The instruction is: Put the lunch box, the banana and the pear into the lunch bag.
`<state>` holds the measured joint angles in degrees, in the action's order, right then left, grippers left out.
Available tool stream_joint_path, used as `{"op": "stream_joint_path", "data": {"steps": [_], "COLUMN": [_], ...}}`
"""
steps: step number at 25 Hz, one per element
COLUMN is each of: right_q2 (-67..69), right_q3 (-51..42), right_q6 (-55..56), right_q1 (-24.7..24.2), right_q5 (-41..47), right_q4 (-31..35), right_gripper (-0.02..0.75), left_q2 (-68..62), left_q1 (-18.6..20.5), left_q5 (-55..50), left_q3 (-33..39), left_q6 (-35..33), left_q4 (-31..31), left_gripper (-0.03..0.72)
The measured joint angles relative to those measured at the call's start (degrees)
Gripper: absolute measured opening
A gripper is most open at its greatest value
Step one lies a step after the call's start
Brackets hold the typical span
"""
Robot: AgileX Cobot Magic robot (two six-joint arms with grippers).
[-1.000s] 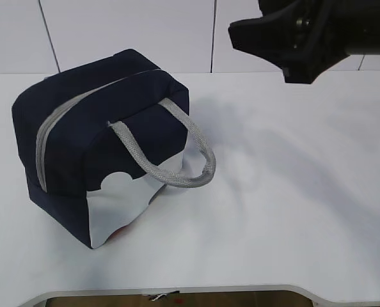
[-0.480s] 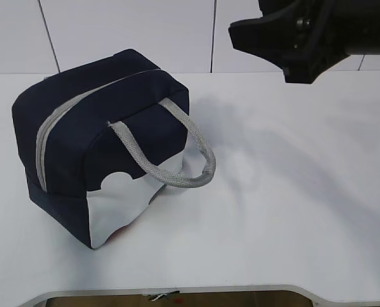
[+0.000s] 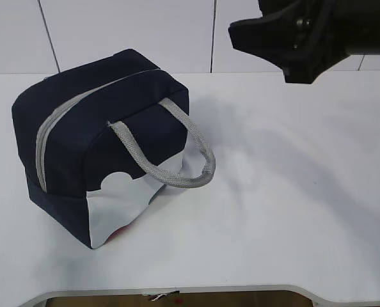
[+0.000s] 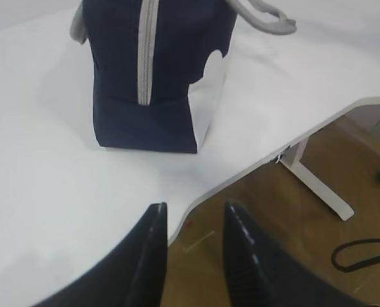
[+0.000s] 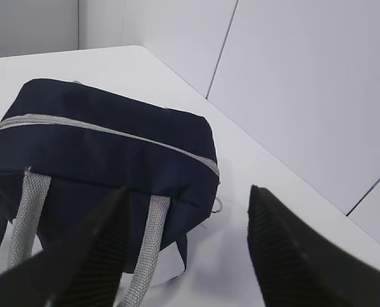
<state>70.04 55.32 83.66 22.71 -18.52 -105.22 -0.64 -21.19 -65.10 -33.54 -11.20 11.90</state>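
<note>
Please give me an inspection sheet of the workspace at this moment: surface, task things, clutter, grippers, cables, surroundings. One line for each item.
Surface: white table, no marks seen.
Lunch bag: navy lunch bag stands on the left part of the table; its grey zipper looks closed along the top and end, one webbing handle hangs over the side.
Lunch box, banana, pear: nothing seen in any view.
Clutter: nothing seen.
Left gripper: open, empty, over the table edge, apart from the bag.
Right gripper: open, empty, raised above the table near the bag.
Cables: a dark cable lies on the floor.
Surroundings: white wall panels, wooden floor, white table leg.
</note>
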Motion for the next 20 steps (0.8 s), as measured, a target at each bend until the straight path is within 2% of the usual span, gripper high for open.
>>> {"op": "stream_joint_path", "data": {"steps": [4,12,20], "right_q2": [0.00,0.00,0.00], "right_q3": [0.00,0.00,0.00], "right_q6": [0.00,0.00,2.21], "right_q1": [0.00,0.00,0.00], "right_q5": [0.00,0.00,0.22], "right_q4": [0.00,0.00,0.00], "right_gripper": [0.478,0.478,0.478], "left_q2": [0.00,0.00,0.00], "left_q1": [0.00,0.00,0.25], "left_q5": [0.61,0.61,0.83], "left_q3": [3.64,3.90,4.17], "left_q6": [0.00,3.03,4.13], "left_q4": [-0.47,-5.18,-5.51], "left_gripper": [0.227,0.227,0.227]}}
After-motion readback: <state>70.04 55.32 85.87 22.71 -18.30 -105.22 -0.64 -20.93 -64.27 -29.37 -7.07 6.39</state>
